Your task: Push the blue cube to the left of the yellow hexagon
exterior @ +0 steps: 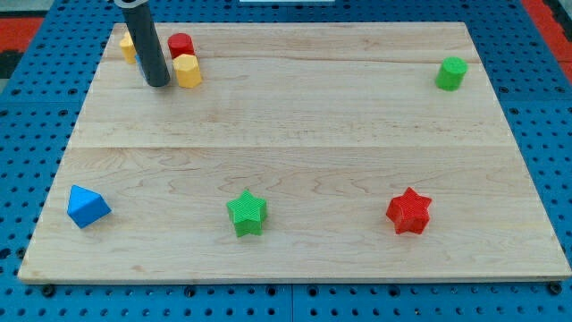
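Pale wooden board (295, 134) on a blue pegboard holds the blue cube (87, 207) near the view's top left, mostly hidden behind my rod and close to the yellow hexagon (187, 71). My tip (158, 83) stands just left of that hexagon; it is a bare rod with no claw. A red block (180, 45) sits behind the hexagon, and another yellow block (128, 46) is partly hidden by the rod.

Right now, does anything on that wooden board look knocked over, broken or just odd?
Nothing is broken or spilled. Nothing looks odd either: the blue cube sits mostly hidden behind my rod, close to the yellow hexagon at top-left. My tip rests just left of that hexagon.
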{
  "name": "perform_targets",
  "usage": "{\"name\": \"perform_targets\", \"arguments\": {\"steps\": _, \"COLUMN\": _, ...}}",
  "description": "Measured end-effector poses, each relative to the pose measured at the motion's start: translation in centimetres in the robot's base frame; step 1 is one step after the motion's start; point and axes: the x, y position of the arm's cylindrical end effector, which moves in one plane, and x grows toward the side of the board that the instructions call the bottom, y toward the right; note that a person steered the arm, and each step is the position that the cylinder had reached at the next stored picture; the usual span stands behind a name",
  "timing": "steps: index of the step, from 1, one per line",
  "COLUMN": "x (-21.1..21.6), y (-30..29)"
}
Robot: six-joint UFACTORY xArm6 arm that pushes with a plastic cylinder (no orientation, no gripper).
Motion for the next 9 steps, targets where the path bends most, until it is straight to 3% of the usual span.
{"name": "perform_targets", "arguments": {"steps": 2, "x": 2.7, "y": 2.1}}
{"name": "perform_targets", "arguments": {"steps": 9, "x": 2.2, "y": 2.1}}
